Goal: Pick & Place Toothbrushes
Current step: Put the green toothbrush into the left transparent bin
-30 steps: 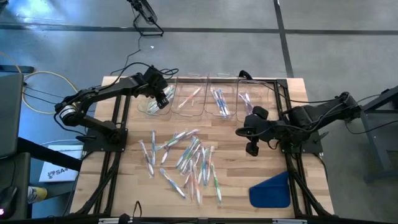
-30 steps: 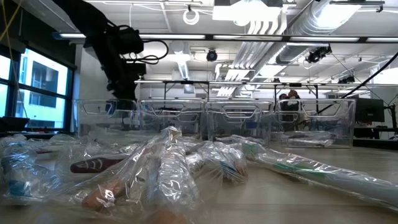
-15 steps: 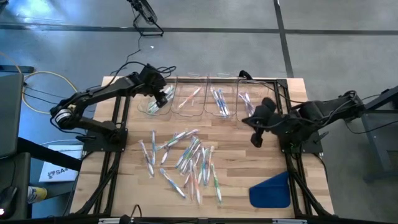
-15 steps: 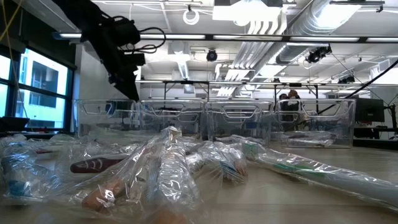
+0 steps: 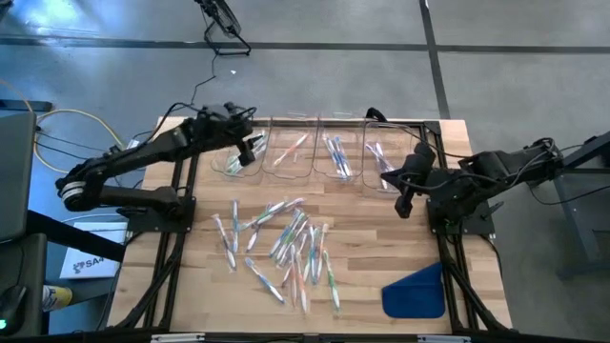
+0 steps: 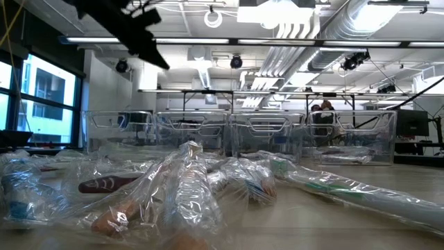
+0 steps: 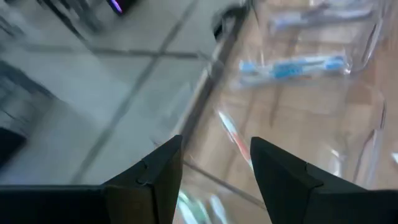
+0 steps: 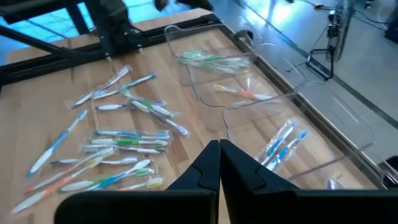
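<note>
- A blue flat piece (image 5: 416,291) lay at the near right corner of the wooden worktop (image 5: 381,243), apart from everything else.
- The loose toothbrushes (image 5: 286,243), each in a clear wrapper, were scattered across the middle of the worktop; in the low view they filled the foreground as crinkled plastic (image 6: 180,187).
- From the right wrist view the same scatter (image 8: 118,149) showed green, blue and orange handles lying at mixed angles, some touching.
- Beyond the pile, four clear bins (image 5: 315,148) stood side by side along the far edge.
- The leftmost bin (image 5: 233,157) held green toothbrushes, the next one (image 5: 291,148) an orange one, the third (image 5: 338,152) blue ones, and the rightmost (image 5: 376,152) a few more.
- The right gripper (image 5: 402,198) hung over the worktop's right side, just in front of the rightmost bin, its fingers (image 8: 211,168) pressed together and holding nothing.
- The left gripper (image 5: 250,143) was raised over the leftmost bin at the far left, fingers (image 7: 155,180) spread apart with nothing between them.
- In the left wrist view a blue toothbrush (image 7: 292,65) lay in a clear bin past those fingers.
- Far behind the bins, a person (image 6: 325,111) showed in the room.
</note>
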Motion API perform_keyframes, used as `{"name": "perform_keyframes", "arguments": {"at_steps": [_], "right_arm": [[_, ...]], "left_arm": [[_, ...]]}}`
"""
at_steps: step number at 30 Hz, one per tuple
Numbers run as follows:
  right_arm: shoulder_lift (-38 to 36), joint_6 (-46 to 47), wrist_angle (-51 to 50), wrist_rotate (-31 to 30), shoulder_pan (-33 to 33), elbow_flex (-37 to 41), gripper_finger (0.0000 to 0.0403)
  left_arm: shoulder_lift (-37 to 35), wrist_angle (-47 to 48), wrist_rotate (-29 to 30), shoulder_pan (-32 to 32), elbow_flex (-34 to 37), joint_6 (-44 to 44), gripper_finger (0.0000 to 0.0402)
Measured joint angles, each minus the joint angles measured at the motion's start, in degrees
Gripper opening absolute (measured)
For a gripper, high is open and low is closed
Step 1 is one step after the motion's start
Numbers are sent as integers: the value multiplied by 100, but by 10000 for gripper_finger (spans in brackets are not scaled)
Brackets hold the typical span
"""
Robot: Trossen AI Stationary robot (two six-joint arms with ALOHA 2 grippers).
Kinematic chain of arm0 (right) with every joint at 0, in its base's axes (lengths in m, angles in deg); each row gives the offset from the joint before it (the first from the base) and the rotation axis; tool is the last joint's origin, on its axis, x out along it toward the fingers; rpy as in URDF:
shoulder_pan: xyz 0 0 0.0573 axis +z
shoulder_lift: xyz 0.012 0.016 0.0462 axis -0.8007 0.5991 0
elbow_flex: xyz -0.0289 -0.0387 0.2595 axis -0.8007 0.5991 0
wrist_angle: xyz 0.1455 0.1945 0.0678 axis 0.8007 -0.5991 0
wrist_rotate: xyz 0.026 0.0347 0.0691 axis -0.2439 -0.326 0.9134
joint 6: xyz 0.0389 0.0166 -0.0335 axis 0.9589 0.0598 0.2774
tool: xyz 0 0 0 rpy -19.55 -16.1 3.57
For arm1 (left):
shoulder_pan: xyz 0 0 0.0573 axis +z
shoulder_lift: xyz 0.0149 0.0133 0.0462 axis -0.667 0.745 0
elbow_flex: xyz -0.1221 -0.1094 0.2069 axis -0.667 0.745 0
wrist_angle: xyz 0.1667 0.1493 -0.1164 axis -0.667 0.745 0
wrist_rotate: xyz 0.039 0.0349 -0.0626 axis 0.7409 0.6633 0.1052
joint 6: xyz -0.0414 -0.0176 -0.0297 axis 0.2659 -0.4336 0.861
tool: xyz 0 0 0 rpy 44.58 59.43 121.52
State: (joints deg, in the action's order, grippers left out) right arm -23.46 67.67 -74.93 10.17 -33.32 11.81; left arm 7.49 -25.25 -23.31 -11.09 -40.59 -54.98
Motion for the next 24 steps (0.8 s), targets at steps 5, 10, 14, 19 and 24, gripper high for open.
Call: {"name": "perform_keyframes", "arguments": {"at_steps": [5,10,14,19,24], "right_arm": [[-646,123,681,-181,0,935,2],[-1435,-629,2516,-156,0,2189,2],[-1864,-1362,4112,112,0,3045,2],[-2089,-1880,6024,343,0,3946,2],[-2085,-2125,7302,409,2,4674,2]], "left_arm": [[-538,-529,257,-866,182,-419,182],[-955,-1075,365,-1673,514,-752,182],[-1154,-1311,837,-2170,743,-879,182],[-1220,-2043,1537,-2887,1109,-1082,182],[-1187,-2692,1684,-3516,1479,-1190,182]]}}
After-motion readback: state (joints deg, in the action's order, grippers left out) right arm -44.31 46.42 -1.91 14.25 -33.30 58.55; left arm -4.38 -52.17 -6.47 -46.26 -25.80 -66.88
